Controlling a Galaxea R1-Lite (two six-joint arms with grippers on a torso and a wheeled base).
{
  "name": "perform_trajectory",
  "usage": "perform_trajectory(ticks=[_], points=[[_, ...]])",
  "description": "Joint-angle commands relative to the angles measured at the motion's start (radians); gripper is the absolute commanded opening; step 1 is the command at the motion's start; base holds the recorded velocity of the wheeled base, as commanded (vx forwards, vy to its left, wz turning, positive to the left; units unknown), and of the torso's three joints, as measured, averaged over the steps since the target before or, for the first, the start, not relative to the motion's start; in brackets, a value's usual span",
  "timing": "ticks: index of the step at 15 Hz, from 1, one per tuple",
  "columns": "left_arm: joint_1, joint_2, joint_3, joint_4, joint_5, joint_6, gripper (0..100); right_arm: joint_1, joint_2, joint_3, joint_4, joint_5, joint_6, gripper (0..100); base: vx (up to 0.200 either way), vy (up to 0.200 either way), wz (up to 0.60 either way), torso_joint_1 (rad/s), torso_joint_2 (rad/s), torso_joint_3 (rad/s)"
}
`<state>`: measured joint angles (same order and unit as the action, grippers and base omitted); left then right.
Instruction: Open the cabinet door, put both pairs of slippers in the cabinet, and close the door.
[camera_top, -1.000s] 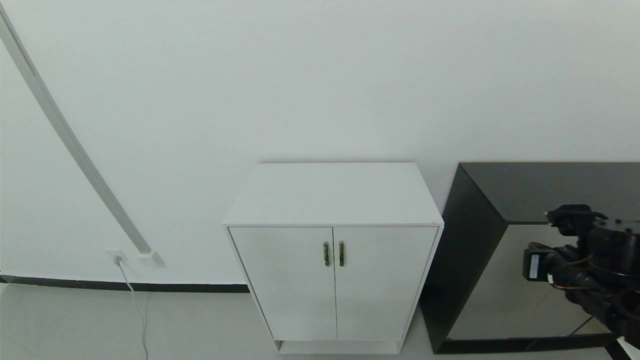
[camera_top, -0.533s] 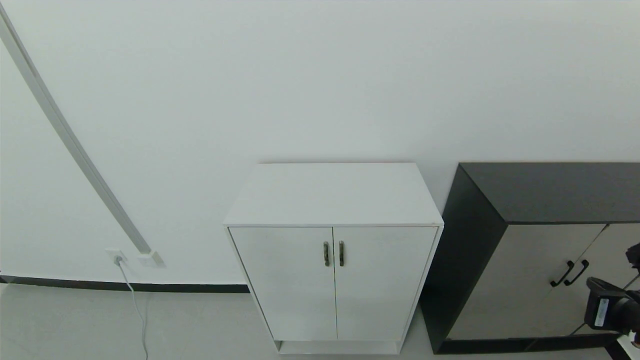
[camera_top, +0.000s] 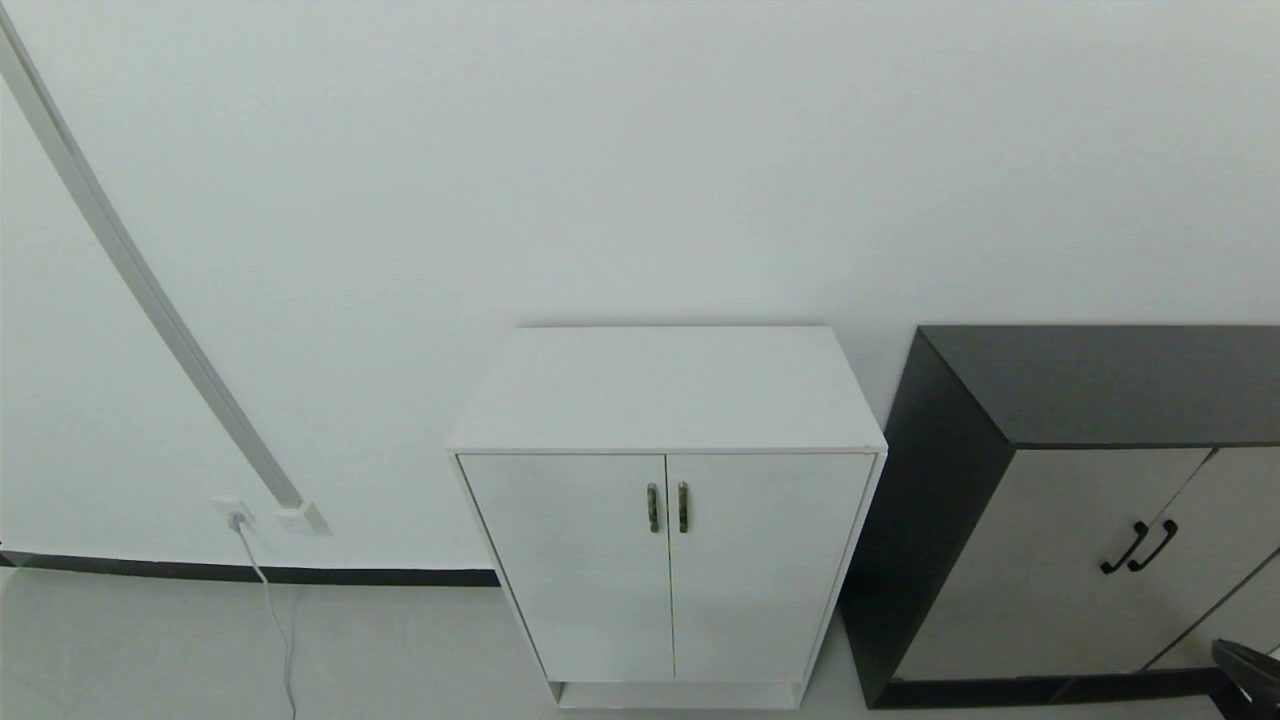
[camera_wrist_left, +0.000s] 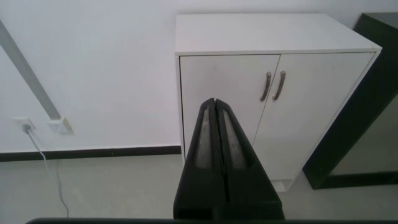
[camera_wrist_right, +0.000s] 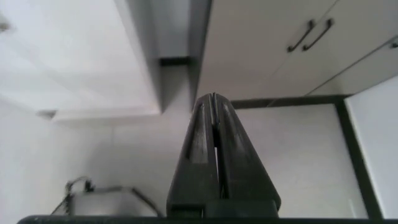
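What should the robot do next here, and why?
Probably open the left claw and ease it toward the handles of the white cabinet. Both doors are shut, so nothing can go in yet, and the claw is pressed shut, facing the doors with a gap between them.

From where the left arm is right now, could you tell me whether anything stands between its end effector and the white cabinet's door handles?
Nothing visible does. The left end effector, shut, faces the white cabinet with only floor between; its closed doors leave both handles exposed. The black cabinet stands to the side.
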<state>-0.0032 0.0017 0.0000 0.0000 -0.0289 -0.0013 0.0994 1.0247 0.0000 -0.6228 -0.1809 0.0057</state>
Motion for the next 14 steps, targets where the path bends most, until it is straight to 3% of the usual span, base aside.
perform_trajectory(ticks=[1,9,14], points=[[0.000,0.000,0.000,0.000,0.000,0.000,0,0.002,-0.204,0.000,0.120,0.054,-0.004,0,0.000,0.000,0.00,0.000,0.00,0.000],[0.000,0.000,0.000,0.000,0.000,0.000,0,0.013,-0.612,-0.002,0.551,0.251,-0.096,0,0.000,0.000,0.00,0.000,0.00,0.000],[0.000,0.000,0.000,0.002,0.000,0.000,0,0.022,-0.649,0.000,0.569,0.281,-0.121,0,0.000,0.000,0.00,0.000,0.00,0.000]])
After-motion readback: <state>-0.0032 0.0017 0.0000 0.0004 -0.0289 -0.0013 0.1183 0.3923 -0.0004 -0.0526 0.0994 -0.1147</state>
